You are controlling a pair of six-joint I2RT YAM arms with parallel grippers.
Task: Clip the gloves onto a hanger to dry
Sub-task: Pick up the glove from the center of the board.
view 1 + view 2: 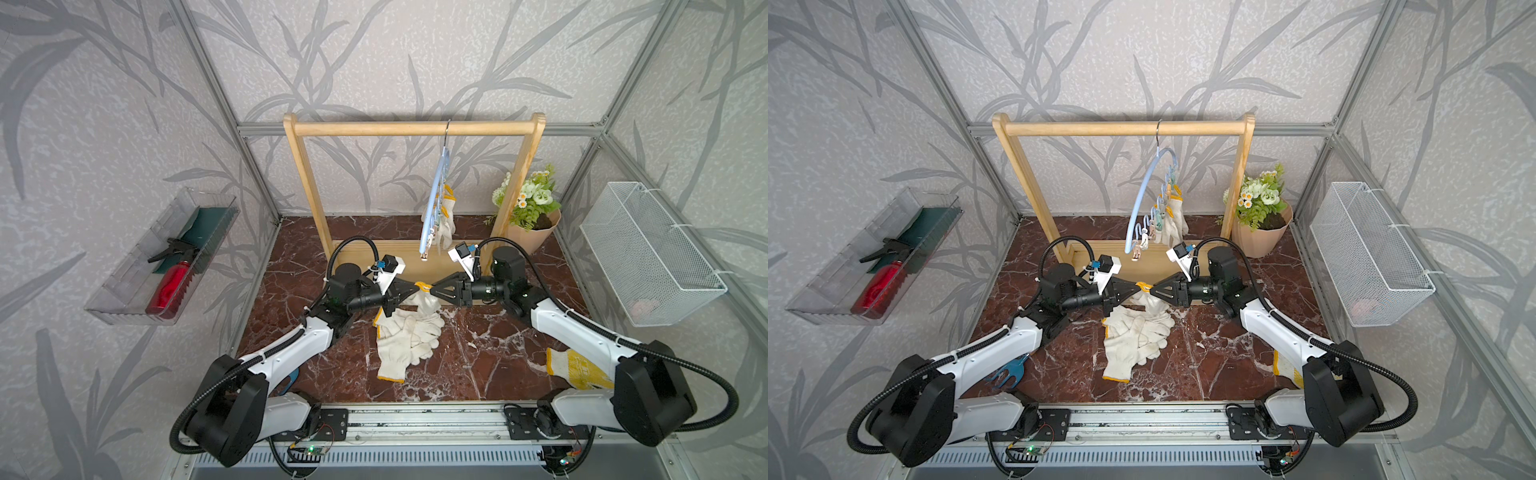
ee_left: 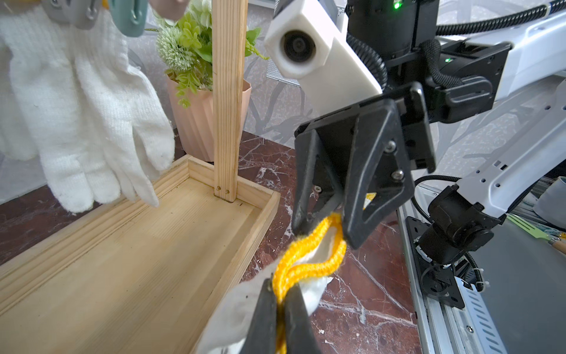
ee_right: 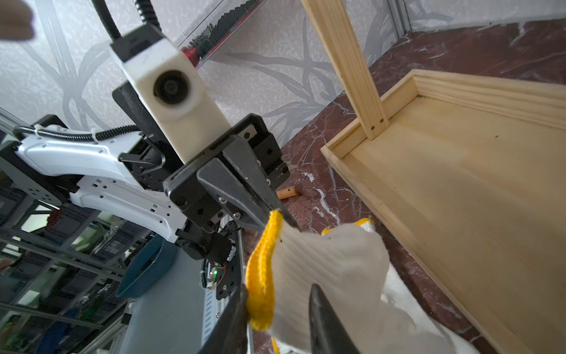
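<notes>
Knitted white glove [image 3: 330,260], ribbed yellow cuff [image 3: 260,266]

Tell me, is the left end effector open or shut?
Shut: in the left wrist view, the left end effector pinches the yellow cuff of a white glove.

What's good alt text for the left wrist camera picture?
The left gripper is shut on the yellow cuff of a white glove; the right gripper faces it, jaws open around that cuff. A second glove hangs above a wooden tray.
</notes>
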